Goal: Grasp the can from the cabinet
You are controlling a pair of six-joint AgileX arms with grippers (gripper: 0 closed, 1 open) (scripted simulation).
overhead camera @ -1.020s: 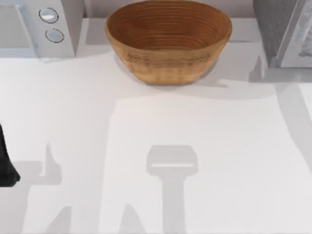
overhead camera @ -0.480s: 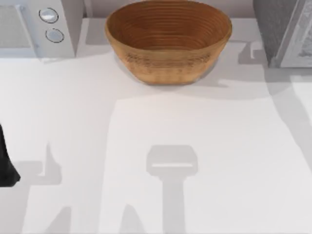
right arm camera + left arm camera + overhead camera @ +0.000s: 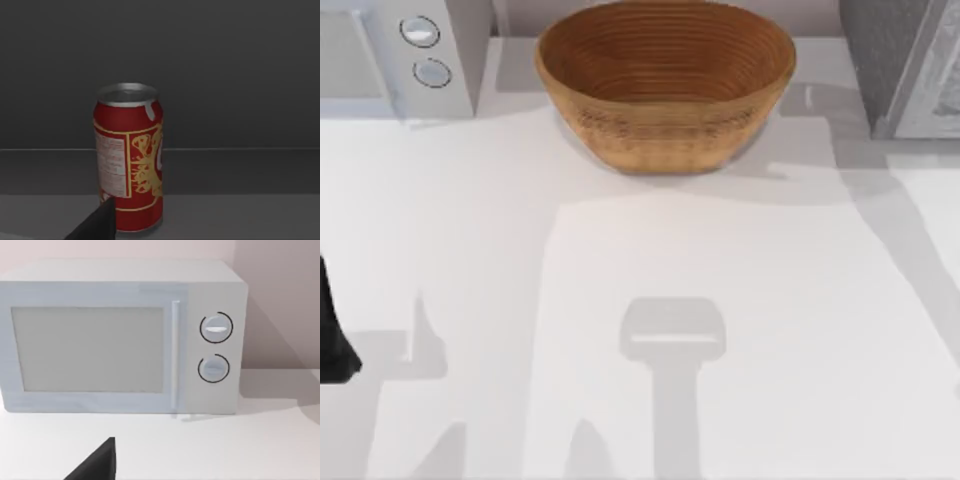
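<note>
The can is standing upright on a dark shelf inside the cabinet, which is sitting at the tabletop's far right corner; the right wrist view is looking straight at it, so the right arm is probably lining up for a side grasp. A dark fingertip of the right gripper is showing just in front of the can's base, not clearly touching it, and I cannot tell how wide that hand is set. An upright can favours fingers closing across its sides, and the shelf is leaving room for that. The left arm is sitting parked at the tabletop's left edge, its camera facing the microwave at the far left corner; its fingers' spread I cannot tell either. A basket is resting at the far edge's middle, possibly where the can is meant to go.
</note>
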